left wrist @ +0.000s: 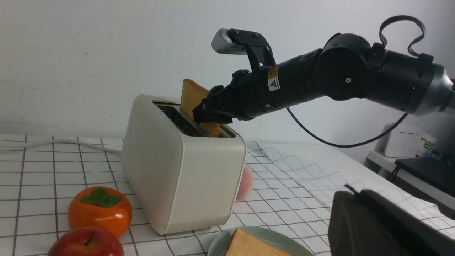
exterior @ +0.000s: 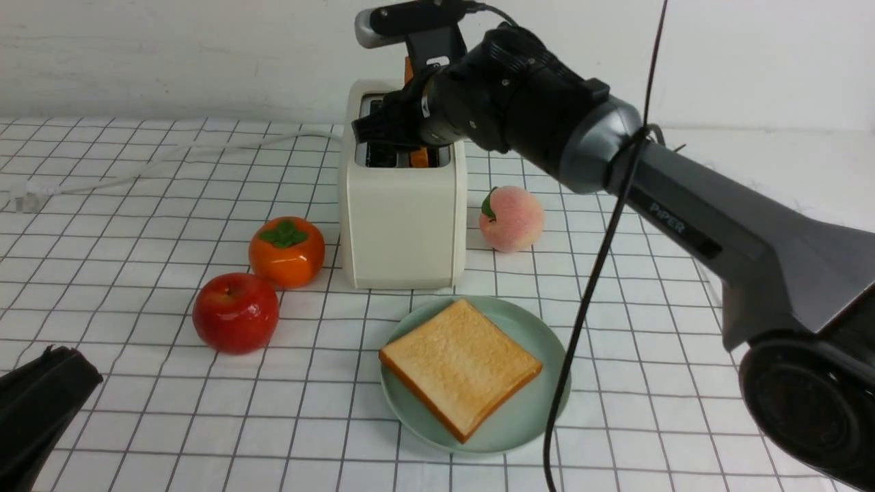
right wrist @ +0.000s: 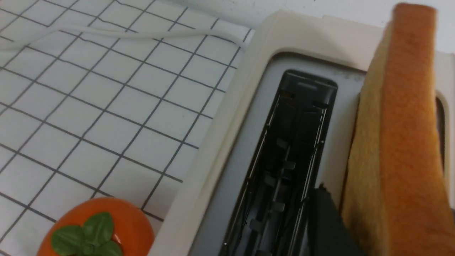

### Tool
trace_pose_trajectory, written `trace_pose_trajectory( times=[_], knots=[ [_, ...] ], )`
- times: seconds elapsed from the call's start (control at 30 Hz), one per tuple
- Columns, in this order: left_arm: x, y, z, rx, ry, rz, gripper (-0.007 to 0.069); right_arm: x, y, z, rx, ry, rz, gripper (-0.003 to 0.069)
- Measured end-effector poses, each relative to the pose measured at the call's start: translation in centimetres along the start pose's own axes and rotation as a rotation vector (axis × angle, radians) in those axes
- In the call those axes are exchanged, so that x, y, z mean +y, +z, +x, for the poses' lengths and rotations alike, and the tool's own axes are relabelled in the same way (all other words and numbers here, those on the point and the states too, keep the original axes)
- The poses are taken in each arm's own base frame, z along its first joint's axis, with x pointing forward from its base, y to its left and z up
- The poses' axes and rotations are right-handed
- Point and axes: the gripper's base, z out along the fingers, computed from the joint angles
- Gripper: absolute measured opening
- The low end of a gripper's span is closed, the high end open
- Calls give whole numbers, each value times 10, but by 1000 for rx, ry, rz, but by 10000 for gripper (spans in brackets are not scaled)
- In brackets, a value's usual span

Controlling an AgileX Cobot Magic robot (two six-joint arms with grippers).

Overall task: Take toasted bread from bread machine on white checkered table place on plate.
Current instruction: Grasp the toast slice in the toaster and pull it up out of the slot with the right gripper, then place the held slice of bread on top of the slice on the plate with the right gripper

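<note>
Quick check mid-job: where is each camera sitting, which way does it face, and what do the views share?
Front view: between the arms, facing forward over the toaster, plate and flat toast; shows the right arm and the left fingers.
Left wrist view: on the left arm, low, facing the toaster's side and right arm; own left fingers close up.
Right wrist view: above the toaster, looking down at the empty slot and standing toast; one right finger shows.
Shared: toaster and persimmon in all three.
</note>
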Motion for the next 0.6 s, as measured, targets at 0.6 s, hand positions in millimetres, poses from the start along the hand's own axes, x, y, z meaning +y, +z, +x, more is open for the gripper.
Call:
trace_pose_trajectory(
  times=[0.6],
  knots=[
    [0,0,0,0,0,4,-13,-5,-113,-80,-229,34,-37,112]
  ],
)
